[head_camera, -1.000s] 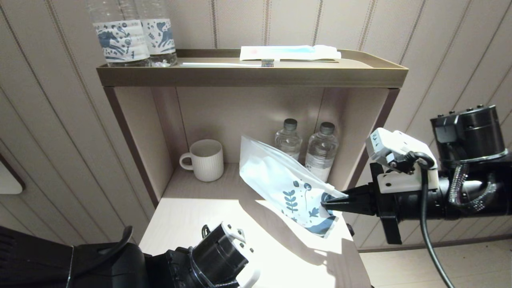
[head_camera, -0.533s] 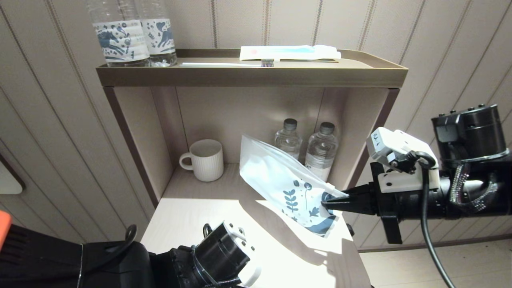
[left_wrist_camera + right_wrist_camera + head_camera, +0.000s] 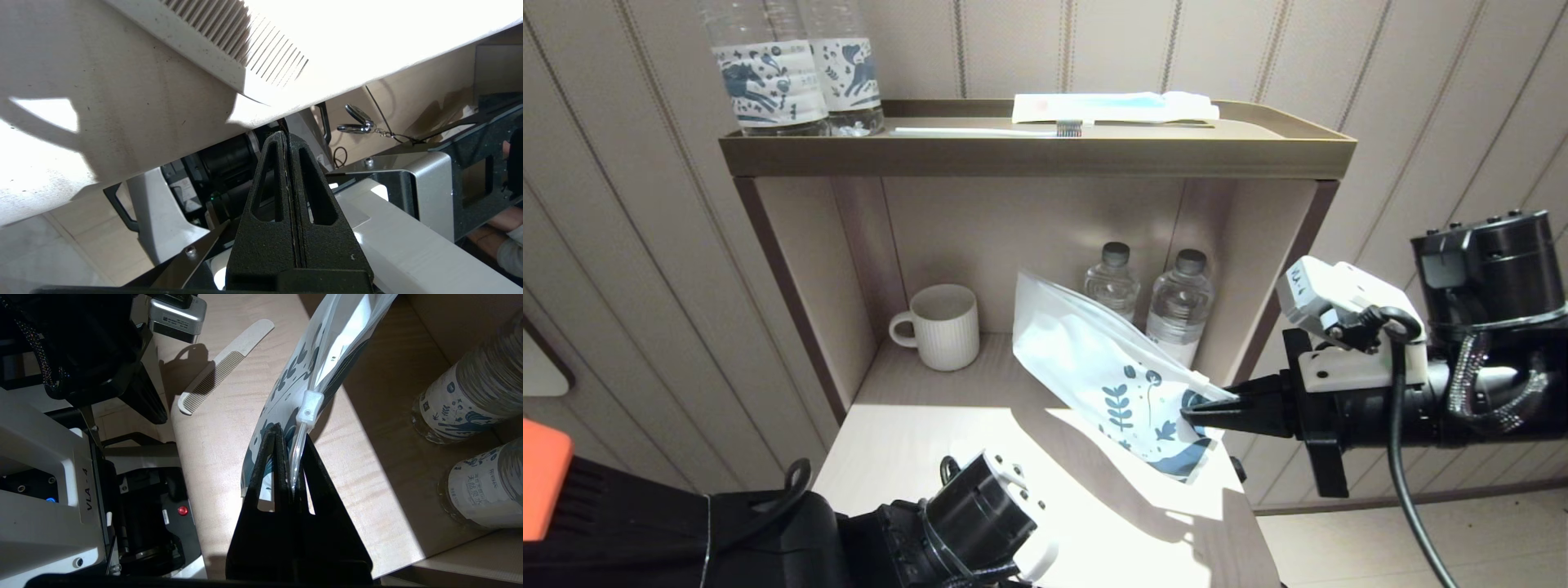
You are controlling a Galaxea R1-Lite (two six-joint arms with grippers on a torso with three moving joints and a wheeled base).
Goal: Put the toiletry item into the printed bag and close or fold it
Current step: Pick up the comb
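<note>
The right gripper (image 3: 1188, 414), its jaws clenched on the printed end of the flat white semi-translucent plastic zip pouch with dark-blue leaf print (image 3: 1094, 367), holds the pouch up off the pale wooden bench (image 3: 915, 441) — tilted, its far end rising toward the back of the cabinet's lower compartment, near the two small clear water bottles (image 3: 1152, 302). In the right wrist view the white slider (image 3: 309, 408) sits just beyond the fingertips. Held so, the pouch probably stays lifted so that something can be slipped into it.

The toiletry item, a flat white plastic comb (image 3: 224, 367), lies on the bench near its front edge, well apart from the pouch and not yet inside. The left gripper (image 3: 284, 136) sits low at that edge with its jaws pressed together on nothing — the comb lies just above them in the left wrist view, not between them. A regrasp looks necessary.
</note>
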